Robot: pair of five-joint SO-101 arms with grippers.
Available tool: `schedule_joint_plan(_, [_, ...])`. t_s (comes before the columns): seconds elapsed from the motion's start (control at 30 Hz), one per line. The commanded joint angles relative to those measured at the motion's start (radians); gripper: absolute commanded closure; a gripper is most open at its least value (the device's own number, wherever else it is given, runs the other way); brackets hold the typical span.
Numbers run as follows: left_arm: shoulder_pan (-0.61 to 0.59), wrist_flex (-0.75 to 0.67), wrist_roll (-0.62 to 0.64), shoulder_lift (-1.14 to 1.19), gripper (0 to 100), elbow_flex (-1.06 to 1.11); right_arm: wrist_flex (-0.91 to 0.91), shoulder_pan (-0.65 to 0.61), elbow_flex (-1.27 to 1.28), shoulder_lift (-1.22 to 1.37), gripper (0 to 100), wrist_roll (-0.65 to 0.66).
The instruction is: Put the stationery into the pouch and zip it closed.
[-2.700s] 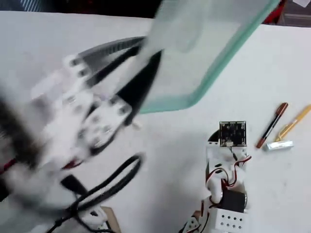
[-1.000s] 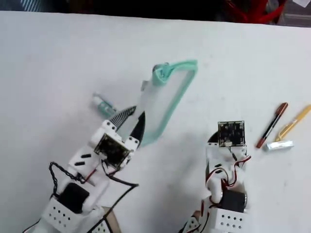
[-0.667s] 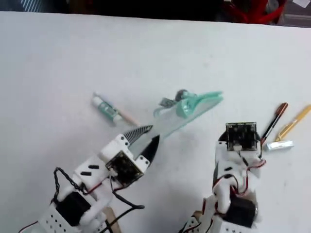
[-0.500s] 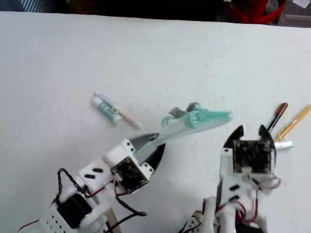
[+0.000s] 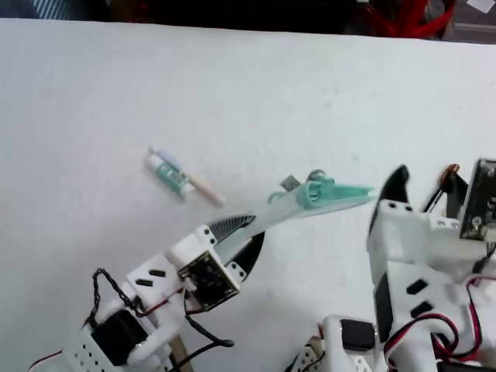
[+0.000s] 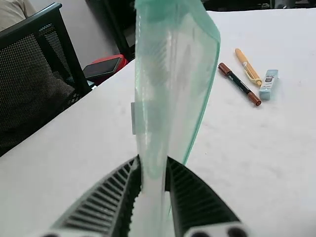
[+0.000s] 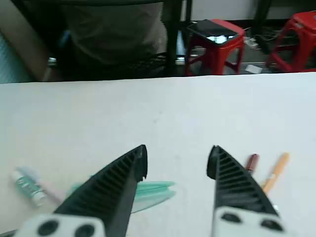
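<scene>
A clear pouch with a mint-green edge (image 5: pixel 310 200) hangs above the table, seen edge-on, its zip end pointing right. My left gripper (image 5: pixel 245 234) is shut on its lower corner; in the left wrist view the pouch (image 6: pixel 168 74) rises from between the fingers (image 6: pixel 190 190). My right gripper (image 5: pixel 425 187) stands open, raised at the right, just past the pouch's tip. In the right wrist view the right gripper (image 7: pixel 177 154) has the pouch (image 7: pixel 150 190) low beneath it. A brown pen (image 6: pixel 239 84), an orange pen (image 6: pixel 247 66) and a small pale-blue case (image 6: pixel 269 84) lie together on the table.
A short green-and-white tube (image 5: pixel 170 173) lies on the white table (image 5: pixel 232 93) to the left of the pouch. Red stools (image 7: pixel 219 37) and a black chair (image 6: pixel 34 79) stand beyond the table's far edge. The right arm's body (image 5: pixel 418 271) covers the lower right.
The left arm has lowered the pouch from high up and swung it flat toward the right. The right arm has risen and moved toward the pens, now covering most of them.
</scene>
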Motion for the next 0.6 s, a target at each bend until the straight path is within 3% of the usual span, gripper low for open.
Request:
schedule_joint_plan(0.0, [-0.002,0.04,-0.008,0.01,98,0.009,0.004,-0.229,-0.025,0.025,76.0,-0.126])
schedule_joint_plan(0.27, [-0.002,0.04,-0.008,0.01,98,0.009,-0.004,-0.282,0.025,0.097,75.9,-0.207])
schedule_joint_plan(0.57, [-0.002,0.037,-0.008,0.01,98,0.009,-0.007,-0.282,-0.061,0.328,76.0,-0.411])
